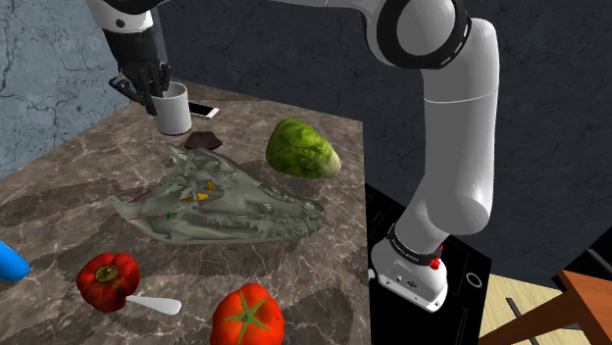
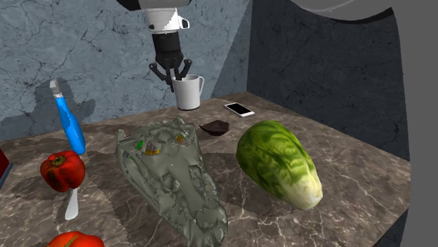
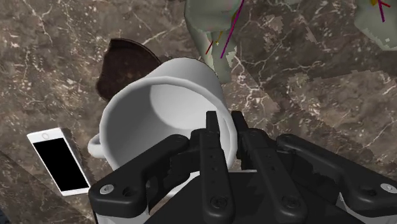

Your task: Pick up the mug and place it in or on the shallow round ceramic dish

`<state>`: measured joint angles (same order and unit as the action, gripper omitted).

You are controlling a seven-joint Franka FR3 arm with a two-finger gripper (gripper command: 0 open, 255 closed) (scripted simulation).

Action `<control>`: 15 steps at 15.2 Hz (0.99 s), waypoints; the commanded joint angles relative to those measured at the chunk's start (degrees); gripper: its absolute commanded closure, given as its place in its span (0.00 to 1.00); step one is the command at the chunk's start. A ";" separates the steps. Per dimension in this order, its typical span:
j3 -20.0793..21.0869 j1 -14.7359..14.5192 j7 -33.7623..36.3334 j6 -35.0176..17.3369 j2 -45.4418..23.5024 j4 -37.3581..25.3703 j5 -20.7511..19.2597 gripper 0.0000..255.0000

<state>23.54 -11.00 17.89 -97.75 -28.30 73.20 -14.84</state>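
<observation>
The two black fingers are clenched on the rim of the plain white mug. One finger stands inside the cup and the other outside, with the wall pinched between them on the side opposite to the handle. So the black gripper is grasping the mug from above.

The mug is upright at the far part of the brown marble-patterned table, at the shoulder view's left. Whether its bottom is already off the surface, I cannot tell. Just nearer than the mug, a little to the shoulder view's right, lies the small dark brown shallow round dish. A white smartphone with a black screen lies beside the mug, farther back.

I judge that the grasp is made and the carrying step is in hand. The next move calls for a small lift and a short travel over the dish with the mug kept level. Then it must be lowered onto the middle before the fingers let go. The dish looks hardly wider than the mug, so centring matters.
</observation>
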 commanded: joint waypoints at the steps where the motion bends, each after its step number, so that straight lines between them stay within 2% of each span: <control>1: -0.49 1.66 -2.29 0.21 0.10 -0.39 0.22 1.00; 8: -2.37 7.70 -10.45 1.02 0.28 -1.93 1.01 1.00; 15: -2.54 8.48 -10.24 -3.61 0.41 2.87 0.93 1.00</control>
<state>21.02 -2.47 7.49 -100.71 -27.66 75.69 -13.80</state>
